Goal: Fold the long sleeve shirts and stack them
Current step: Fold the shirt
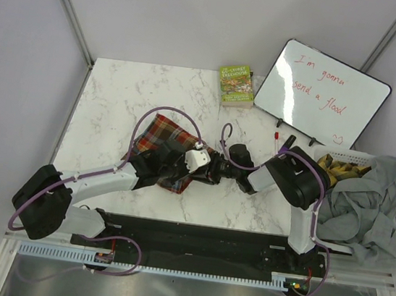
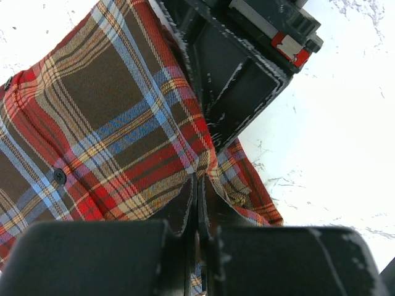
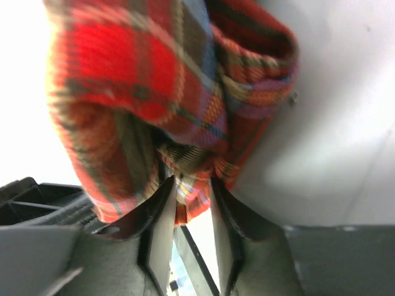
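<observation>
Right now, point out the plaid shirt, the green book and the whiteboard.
plaid shirt (image 1: 163, 135): top view, bare far corner of the cloth.
green book (image 1: 236, 85): top view, middle of its cover.
whiteboard (image 1: 322, 91): top view, middle of the white face.

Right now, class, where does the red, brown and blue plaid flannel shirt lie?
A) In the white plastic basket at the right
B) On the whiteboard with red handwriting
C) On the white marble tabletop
C: the plaid flannel shirt lies bunched on the marble table, while the white basket holds grey garments instead.
</observation>
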Controlling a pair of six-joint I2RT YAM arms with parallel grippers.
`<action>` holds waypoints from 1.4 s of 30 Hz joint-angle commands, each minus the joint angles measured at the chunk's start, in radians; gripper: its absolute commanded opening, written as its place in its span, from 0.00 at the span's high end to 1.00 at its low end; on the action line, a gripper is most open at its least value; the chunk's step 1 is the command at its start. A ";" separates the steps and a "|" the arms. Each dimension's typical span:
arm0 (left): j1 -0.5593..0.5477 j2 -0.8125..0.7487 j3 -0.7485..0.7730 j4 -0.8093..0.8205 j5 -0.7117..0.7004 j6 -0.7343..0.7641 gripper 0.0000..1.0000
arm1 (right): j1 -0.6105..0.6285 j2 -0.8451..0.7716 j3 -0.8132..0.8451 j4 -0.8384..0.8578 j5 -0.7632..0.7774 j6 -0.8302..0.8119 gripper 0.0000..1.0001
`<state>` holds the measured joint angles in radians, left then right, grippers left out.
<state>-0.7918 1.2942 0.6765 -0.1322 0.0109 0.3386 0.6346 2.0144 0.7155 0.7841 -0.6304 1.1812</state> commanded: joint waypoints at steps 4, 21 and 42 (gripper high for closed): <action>0.005 -0.024 0.006 0.039 0.031 -0.038 0.98 | 0.019 0.023 0.033 0.055 0.021 0.015 0.61; 0.040 -0.035 -0.029 0.046 -0.002 -0.082 0.98 | -0.015 -0.138 0.085 -0.201 -0.106 -0.074 1.00; 0.078 -0.074 0.007 -0.010 0.058 -0.115 0.62 | -0.072 0.017 0.310 -0.764 -0.039 -0.504 1.00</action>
<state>-0.7303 1.2854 0.6331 -0.1028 0.0284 0.2714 0.5781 2.0048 0.9501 0.1898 -0.7513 0.8371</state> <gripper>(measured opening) 0.272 0.007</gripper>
